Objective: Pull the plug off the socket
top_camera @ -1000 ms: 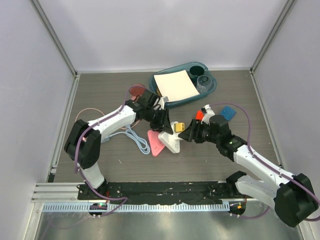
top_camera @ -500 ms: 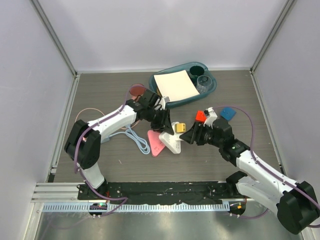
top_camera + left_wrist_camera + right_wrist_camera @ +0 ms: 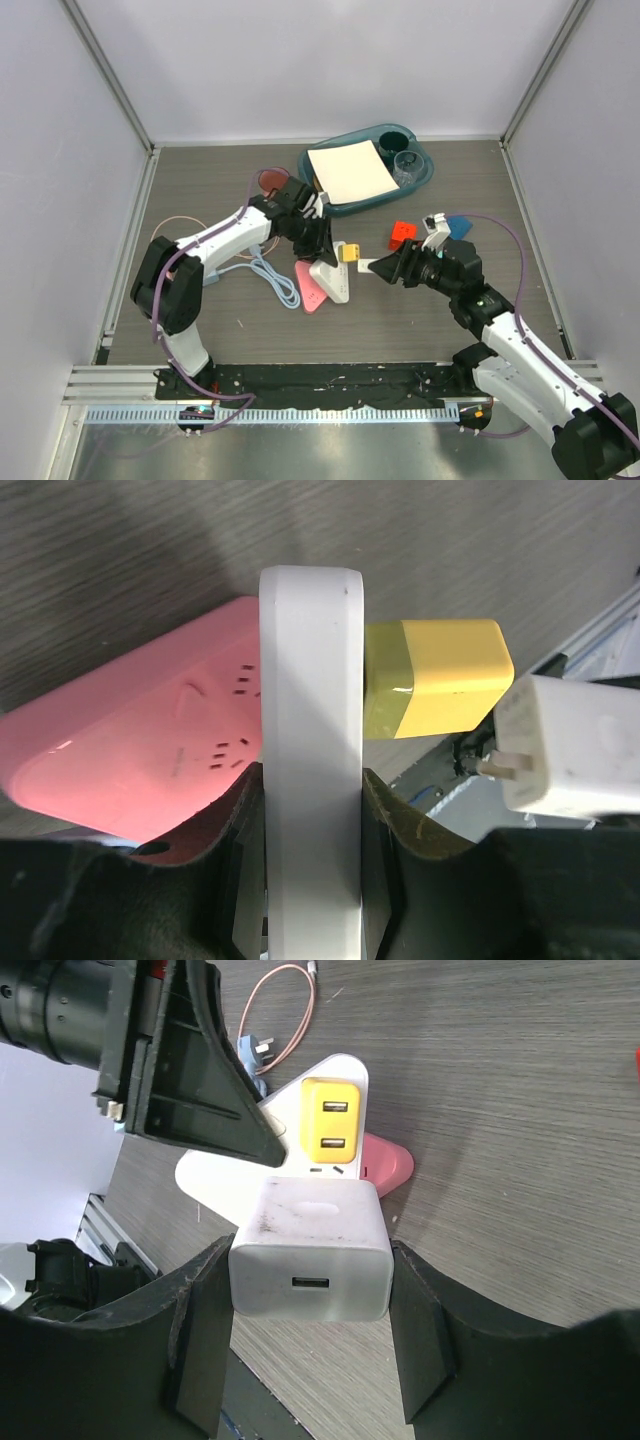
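The right gripper [image 3: 310, 1260] grips the flat sides of the white plug [image 3: 308, 1225], a small, stiff, light cube whose smooth faces could slip. Its prongs hang clear, just right of the socket [image 3: 310, 660]. Farther left, the left gripper [image 3: 312, 825] pinches that rigid white board on edge, with a yellow adapter [image 3: 440, 675] plugged in.

readable text: none | white plug [image 3: 308, 1250]: no legible marking | white socket [image 3: 310, 730]: no legible marking
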Motion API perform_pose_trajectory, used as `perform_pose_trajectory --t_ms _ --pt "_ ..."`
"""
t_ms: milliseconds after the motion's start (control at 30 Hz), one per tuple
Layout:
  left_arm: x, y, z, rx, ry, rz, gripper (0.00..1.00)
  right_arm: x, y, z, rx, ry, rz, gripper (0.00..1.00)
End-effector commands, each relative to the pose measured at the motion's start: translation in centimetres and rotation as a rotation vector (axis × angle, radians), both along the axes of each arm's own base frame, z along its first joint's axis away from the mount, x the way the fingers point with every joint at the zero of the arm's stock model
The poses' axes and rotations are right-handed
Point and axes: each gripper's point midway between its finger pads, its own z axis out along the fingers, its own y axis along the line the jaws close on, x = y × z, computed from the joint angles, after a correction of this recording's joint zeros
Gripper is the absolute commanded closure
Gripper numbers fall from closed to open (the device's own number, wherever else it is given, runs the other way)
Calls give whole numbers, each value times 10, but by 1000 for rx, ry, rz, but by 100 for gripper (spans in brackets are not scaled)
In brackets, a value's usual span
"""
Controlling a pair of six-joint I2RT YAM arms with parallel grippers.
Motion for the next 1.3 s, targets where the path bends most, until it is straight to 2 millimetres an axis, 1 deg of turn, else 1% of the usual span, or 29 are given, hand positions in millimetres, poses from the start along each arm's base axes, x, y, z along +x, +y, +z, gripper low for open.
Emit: perform_pose_trajectory --t_ms 0,167,267,300,400,433,467,500,567,700,800,833,933,1000,1033,1067,1100,1133,1167,1200,1233,1267 --pt "5 5 2 20 -23 9 100 4 6 41 65 -112 29 99" --pt "5 4 4 10 -25 5 100 4 3 38 47 -108 22 99" --pt "5 3 5 -1 -27 0 100 7 -1 35 31 -104 -6 99" --pt "4 1 8 -12 -26 -5 100 6 -3 30 18 -82 -16 99" --pt "2 -3 10 -39 -22 -18 100 13 -16 26 -23 -63 -93 99" --pt "3 -4 12 -48 -24 -23 100 20 -26 22 -54 -58 -163 99" --pt "2 -5 12 -54 -21 -25 100 23 -33 23 -71 -52 -202 99" --pt "1 -7 15 -69 -17 -32 100 24 -42 14 -109 -12 -250 99" --pt "-1 -10 16 -90 -9 -41 100 33 -64 6 -170 14 -375 99" --pt "-4 -15 23 -130 -18 -61 100 37 -87 -19 -245 91 -478 96" --pt "-8 -19 27 -148 -23 -81 100 43 -103 -41 -287 156 -540 96" --pt "-10 -21 28 -151 -24 -89 99 44 -108 -45 -294 171 -557 96" --pt "-16 -26 30 -160 -31 -118 98 54 -122 -51 -300 184 -597 96" --pt "-22 -33 32 -172 -38 -145 98 60 -128 -47 -289 186 -608 96" --pt "-28 -38 31 -175 -39 -167 98 64 -136 -50 -296 198 -632 96" --pt "-31 -42 31 -176 -36 -171 98 69 -139 -47 -290 188 -646 95" --pt "-32 -48 34 -187 -39 -179 98 72 -143 -47 -289 194 -658 92" --pt "-37 -54 32 -186 -28 -195 97 75 -152 -54 -297 221 -686 91" --pt "-38 -58 33 -193 -23 -197 96 80 -157 -52 -295 217 -703 90" --pt "-38 -64 39 -208 -20 -198 96 82 -159 -56 -293 229 -709 89" --pt "-41 -70 39 -212 -15 -210 96 84 -167 -57 -290 235 -732 89" --pt "-42 -73 41 -216 -13 -214 96 87 -170 -63 -284 250 -741 88"
